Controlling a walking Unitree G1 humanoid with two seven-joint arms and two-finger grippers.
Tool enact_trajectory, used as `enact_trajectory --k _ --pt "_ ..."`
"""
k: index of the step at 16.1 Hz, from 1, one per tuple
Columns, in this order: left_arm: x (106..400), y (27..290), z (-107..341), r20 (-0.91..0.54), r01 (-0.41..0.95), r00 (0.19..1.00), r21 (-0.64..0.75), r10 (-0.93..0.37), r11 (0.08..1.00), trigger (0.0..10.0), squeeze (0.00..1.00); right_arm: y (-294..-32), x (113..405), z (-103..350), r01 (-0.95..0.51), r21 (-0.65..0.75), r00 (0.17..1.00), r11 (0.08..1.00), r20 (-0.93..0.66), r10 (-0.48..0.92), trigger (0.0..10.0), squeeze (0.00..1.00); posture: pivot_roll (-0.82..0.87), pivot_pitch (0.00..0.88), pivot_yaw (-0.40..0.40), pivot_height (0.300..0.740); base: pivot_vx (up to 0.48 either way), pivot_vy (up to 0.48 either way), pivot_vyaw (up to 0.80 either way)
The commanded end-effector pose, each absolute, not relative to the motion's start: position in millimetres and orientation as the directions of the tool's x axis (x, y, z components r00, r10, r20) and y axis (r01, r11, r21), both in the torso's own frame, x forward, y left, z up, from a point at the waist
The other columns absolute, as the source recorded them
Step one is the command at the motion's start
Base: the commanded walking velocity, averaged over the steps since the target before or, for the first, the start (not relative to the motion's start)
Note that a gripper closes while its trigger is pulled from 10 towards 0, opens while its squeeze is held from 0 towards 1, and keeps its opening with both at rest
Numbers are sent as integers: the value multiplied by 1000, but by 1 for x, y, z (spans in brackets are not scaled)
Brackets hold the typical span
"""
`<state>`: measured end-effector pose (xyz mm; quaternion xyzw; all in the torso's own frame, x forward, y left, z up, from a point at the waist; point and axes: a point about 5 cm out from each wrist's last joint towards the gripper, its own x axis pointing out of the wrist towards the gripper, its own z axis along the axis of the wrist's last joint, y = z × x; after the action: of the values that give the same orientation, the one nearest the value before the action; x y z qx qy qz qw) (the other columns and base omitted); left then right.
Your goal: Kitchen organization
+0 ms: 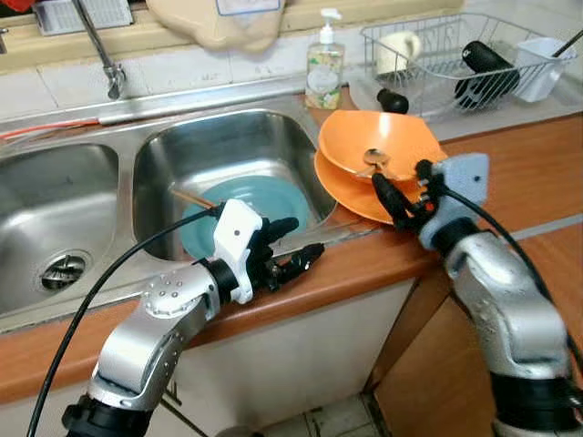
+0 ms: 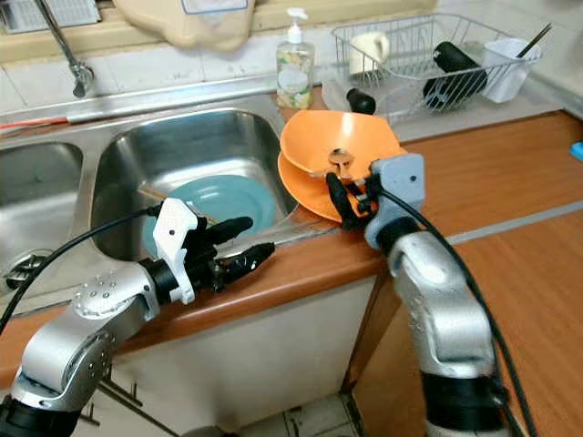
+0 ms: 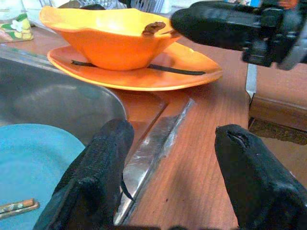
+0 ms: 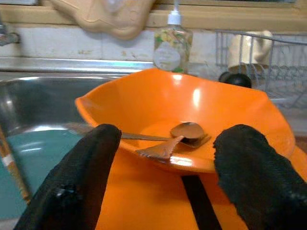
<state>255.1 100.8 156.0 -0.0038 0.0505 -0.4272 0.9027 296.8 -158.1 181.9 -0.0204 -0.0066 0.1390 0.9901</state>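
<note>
Orange bowl (image 1: 378, 146) sits on the orange plate (image 1: 351, 193) at the counter's (image 1: 519, 173) sink-side edge, spoon (image 4: 184, 132) and fork inside. Your right gripper (image 1: 401, 196) is at the plate's near rim, fingers wide apart. Left gripper (image 1: 296, 246) is spread wide over the counter's front edge, beside the teal plate (image 1: 241, 214) in the sink (image 1: 232, 137).

— Where are we?
— A home kitchen: we see a double steel sink (image 1: 228, 155) with a tap (image 1: 100, 50), set in a wooden counter (image 1: 537, 173).
— Anything else?
— A soap bottle (image 1: 325, 64) and a wire dish rack (image 1: 455, 64) holding washed things.
</note>
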Motion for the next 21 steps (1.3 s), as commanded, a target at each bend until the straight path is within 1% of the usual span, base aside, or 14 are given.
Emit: enact_trajectory --k 1,3,8,16,19,20,21 --pt "256 103 158 -91 764 640 -33 -763 645 10000 0 -158 299 182 -252 -51 967 966 10 253 0 0 5 0 62 740 0 0 0" --pt "256 102 158 -89 766 638 -32 -765 643 10000 0 -161 301 180 -201 -34 979 979 11 202 0 0 1 0 64 740 0 0 0" --pt "256 101 157 -95 771 631 -27 -770 636 10000 0 -170 304 182 -142 -18 990 990 20 142 0 0 -1 0 68 740 0 0 0" --pt "255 100 156 -103 777 624 -13 -774 629 10000 0 -169 303 182 -159 -22 987 987 23 159 0 0 -4 0 71 740 0 0 0" --pt "256 102 156 -131 775 631 47 -765 630 10000 0 -173 302 191 -165 -29 985 986 47 166 0 0 -4 0 73 740 0 0 0" --pt "259 103 155 -159 772 636 111 -755 626 10000 0 -174 302 196 -177 -30 982 984 66 179 0 0 -4 0 74 740 0 0 0" --pt "259 103 155 -169 771 637 136 -752 622 10000 0 -175 302 198 -183 -30 980 983 74 184 0 0 -4 0 74 740 0 0 0"
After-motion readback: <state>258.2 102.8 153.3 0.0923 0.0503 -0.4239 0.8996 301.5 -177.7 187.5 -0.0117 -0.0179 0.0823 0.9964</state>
